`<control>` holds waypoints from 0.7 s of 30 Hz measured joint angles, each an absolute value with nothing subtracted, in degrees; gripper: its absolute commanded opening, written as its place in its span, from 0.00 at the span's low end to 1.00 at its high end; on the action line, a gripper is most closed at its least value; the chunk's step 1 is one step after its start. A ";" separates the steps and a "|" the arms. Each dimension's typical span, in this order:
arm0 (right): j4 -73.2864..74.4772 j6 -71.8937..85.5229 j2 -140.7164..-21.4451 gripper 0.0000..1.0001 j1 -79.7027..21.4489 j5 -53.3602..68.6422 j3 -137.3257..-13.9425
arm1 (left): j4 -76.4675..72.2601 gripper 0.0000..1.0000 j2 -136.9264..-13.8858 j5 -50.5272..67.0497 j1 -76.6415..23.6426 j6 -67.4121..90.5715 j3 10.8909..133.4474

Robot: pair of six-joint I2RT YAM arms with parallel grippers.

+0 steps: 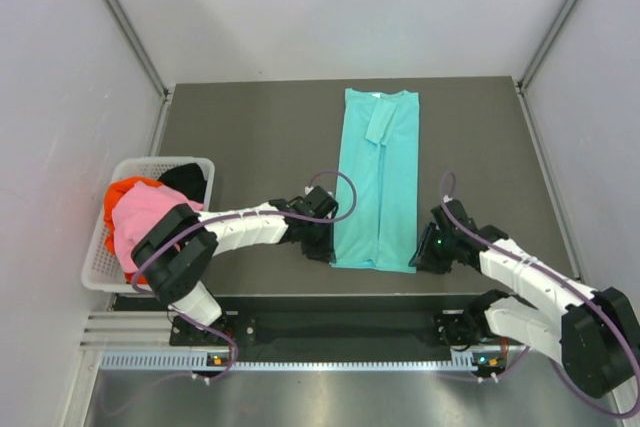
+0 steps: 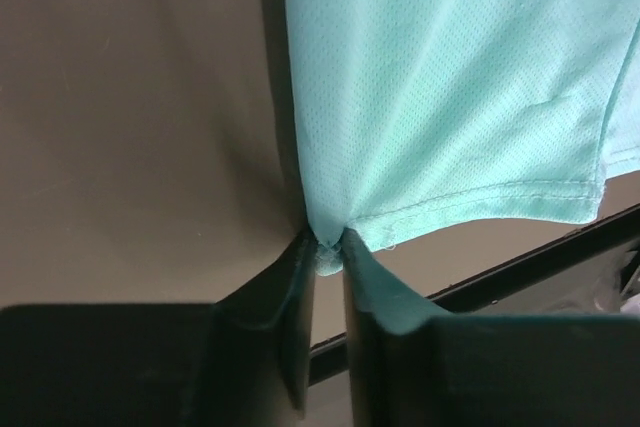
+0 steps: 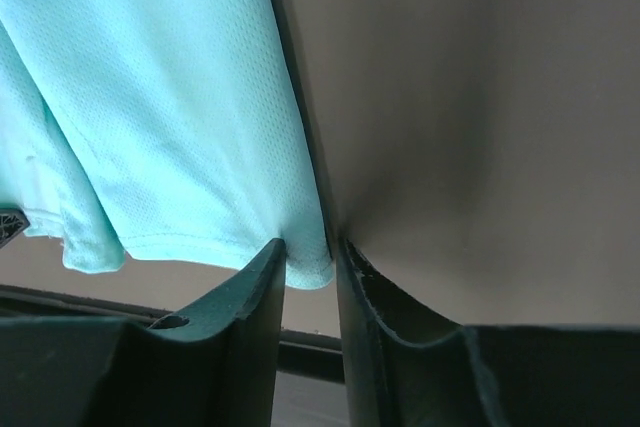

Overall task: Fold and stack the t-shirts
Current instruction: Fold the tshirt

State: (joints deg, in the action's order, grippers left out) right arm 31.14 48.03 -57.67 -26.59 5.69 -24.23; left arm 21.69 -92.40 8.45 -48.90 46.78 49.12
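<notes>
Shirt [image 1: 380, 177], teal, lies flat; your left claw [image 2: 325, 247] clenches its seven o'clock corner, your right claw [image 3: 312, 259] its five o'clock corner.

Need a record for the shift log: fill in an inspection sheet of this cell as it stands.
Surface: dark grey table, matte.
Job's things: teal t-shirt folded into a long strip, mid-table; pink t-shirt, red-orange t-shirt and black t-shirt heaped in the basket.
Clutter: nothing seen.
Grippers: left gripper shut on the teal shirt's near left corner; right gripper shut on its near right corner.
Cables: a purple cable loops off each arm.
Surroundings: white lattice basket at the table's near left; white walls.
</notes>
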 measured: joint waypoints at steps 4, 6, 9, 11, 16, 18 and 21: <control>31.14 48.10 -56.29 0.00 -26.63 6.20 -23.22 | 21.34 0.00 -92.16 9.26 -48.90 47.44 48.47; 31.46 47.97 -55.61 0.00 -26.63 6.13 -23.27 | 21.34 0.00 -91.64 9.78 -48.90 47.72 48.47; 32.99 47.37 -54.35 0.00 -26.63 6.02 -23.77 | 21.37 0.00 -90.21 10.46 -48.90 48.34 48.47; 34.00 46.63 -53.71 0.00 -26.63 6.17 -24.73 | 21.34 0.00 -89.27 11.00 -48.90 48.60 48.47; 35.22 44.34 -54.04 0.00 -26.63 6.15 -28.62 | 21.98 0.00 -89.14 12.16 -48.90 48.75 50.50; 35.35 42.98 -55.09 0.00 -26.61 5.82 -30.57 | 22.76 0.00 -90.59 12.21 -48.82 48.40 53.06; 35.64 40.05 -58.96 0.00 -26.28 5.65 -34.83 | 23.66 0.00 -94.15 12.45 -48.16 47.68 57.93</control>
State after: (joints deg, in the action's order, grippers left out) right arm 35.64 40.05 -58.96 -26.28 5.65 -34.83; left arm 23.66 -94.15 12.45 -48.16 47.68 57.93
